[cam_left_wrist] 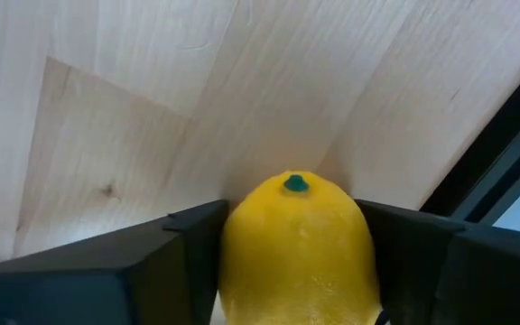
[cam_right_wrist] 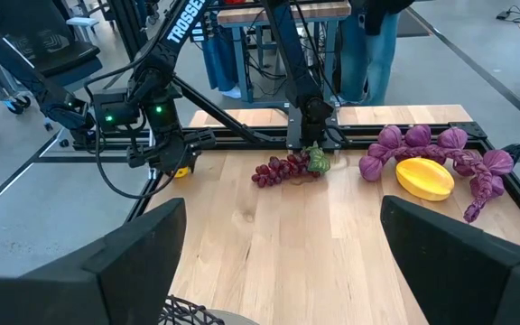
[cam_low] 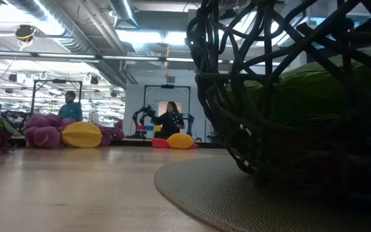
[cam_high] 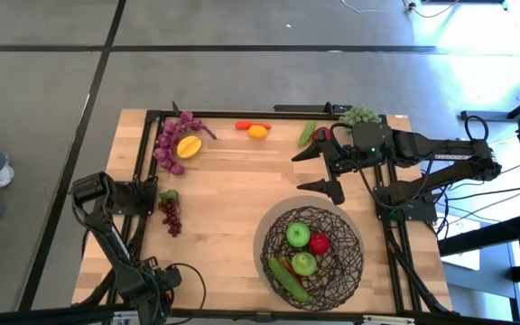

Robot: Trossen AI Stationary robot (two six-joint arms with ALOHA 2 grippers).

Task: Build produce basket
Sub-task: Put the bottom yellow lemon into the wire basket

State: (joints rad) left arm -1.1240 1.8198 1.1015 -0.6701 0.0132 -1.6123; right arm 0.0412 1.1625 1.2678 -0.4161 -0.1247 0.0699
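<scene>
The dark woven basket (cam_high: 312, 248) stands on a round grey mat at the near right, holding two green apples, a red apple (cam_high: 320, 242) and a cucumber. It fills the right of the low view (cam_low: 288, 96). My left gripper (cam_left_wrist: 301, 271) is shut on a yellow lemon (cam_left_wrist: 301, 244) near the table's near left corner (cam_high: 152, 271). It also shows in the right wrist view (cam_right_wrist: 181, 168). My right gripper (cam_high: 321, 168) hangs open and empty over the table beyond the basket, its fingers wide apart (cam_right_wrist: 278, 253). My left gripper pinches the lemon's two sides (cam_left_wrist: 237, 257) between its two fingers (cam_left_wrist: 170, 262), with the lemon's green-tipped end (cam_left_wrist: 295, 184) pointing away from the wrist. The fingers slant down toward the wooden tabletop. I cannot tell whether the lemon touches the table.
At the far left lie a braid of purple onions (cam_high: 171, 144) and a yellow fruit (cam_high: 188, 146). Red grapes (cam_high: 170, 215) lie by the left arm's base. A red chili and an orange fruit (cam_high: 255, 131), a green vegetable (cam_high: 307, 134) and green grapes (cam_high: 359, 115) lie along the far edge. People stand beyond the table.
</scene>
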